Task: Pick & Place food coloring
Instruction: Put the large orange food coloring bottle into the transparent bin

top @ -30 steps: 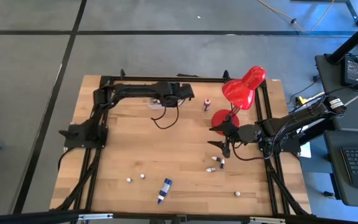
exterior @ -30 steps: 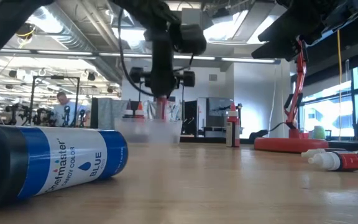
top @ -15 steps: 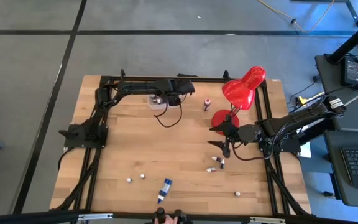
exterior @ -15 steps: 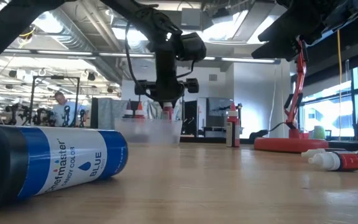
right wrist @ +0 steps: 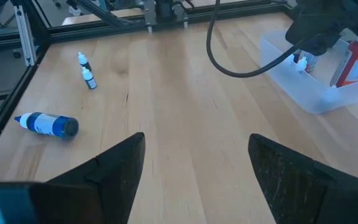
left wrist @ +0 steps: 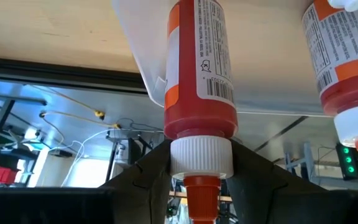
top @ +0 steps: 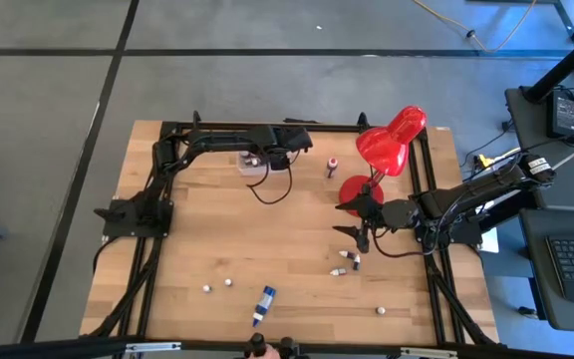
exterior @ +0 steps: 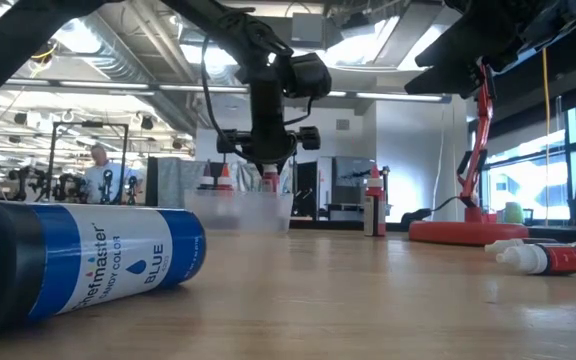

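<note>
Presently, a red bottle [left wrist: 199,68] with a white cap sits clamped by that cap between the left fingers [left wrist: 143,171], held over the clear box [top: 251,165] at the far side of the counter [top: 267,239]. In the left wrist view a second red bottle [left wrist: 347,74] stands beside it, cut off at the frame edge. The left gripper [exterior: 268,168] hangs above the box in the low view; the box's contents are blurred there.

One red bottle [top: 332,167] stands alone near the lamp [top: 387,145]. Small bottles [top: 347,261] lie on the counter below the right gripper [top: 352,219], and further white-capped ones [top: 217,285] stand nearer the front edge, with another [top: 380,311] toward the right front; their colours are too small to tell from above. The blue bottle [exterior: 78,262] lies on its side at the front, its near end cut off in the low view.

The right gripper hovers beside the lamp base with its fingers [right wrist: 114,174] spread wide and grasping nothing.

A person [exterior: 98,172] stands in the room behind, indistinct.
</note>
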`<move>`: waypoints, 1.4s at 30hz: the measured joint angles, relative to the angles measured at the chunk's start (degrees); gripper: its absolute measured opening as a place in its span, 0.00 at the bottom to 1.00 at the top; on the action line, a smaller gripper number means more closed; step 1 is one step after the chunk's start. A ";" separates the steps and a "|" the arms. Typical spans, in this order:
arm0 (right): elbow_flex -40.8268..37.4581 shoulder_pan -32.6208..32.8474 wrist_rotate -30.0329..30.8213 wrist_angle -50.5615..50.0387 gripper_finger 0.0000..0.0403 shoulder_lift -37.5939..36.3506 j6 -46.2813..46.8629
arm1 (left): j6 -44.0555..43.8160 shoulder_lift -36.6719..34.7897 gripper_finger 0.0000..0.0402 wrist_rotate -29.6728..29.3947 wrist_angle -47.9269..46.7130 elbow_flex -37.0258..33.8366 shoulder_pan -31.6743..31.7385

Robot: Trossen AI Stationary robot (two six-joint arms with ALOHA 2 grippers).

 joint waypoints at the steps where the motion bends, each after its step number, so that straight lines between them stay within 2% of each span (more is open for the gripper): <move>1: 0.00 -0.01 -0.01 0.00 0.72 0.00 -0.02 | 0.00 0.00 0.34 0.02 0.00 0.00 -0.02; 26: 0.00 0.00 -0.01 0.00 0.72 0.00 -0.07 | 0.00 -0.04 0.34 0.37 0.03 0.00 -0.09; 35: 0.00 -0.01 -0.01 -0.01 0.72 0.00 -0.24 | -0.02 -0.33 0.34 -1.90 3.36 0.02 -0.09; 42: 0.00 -0.01 -0.01 -0.02 0.72 0.00 -0.19 | -5.38 -0.33 0.37 -1.59 5.71 0.02 -0.83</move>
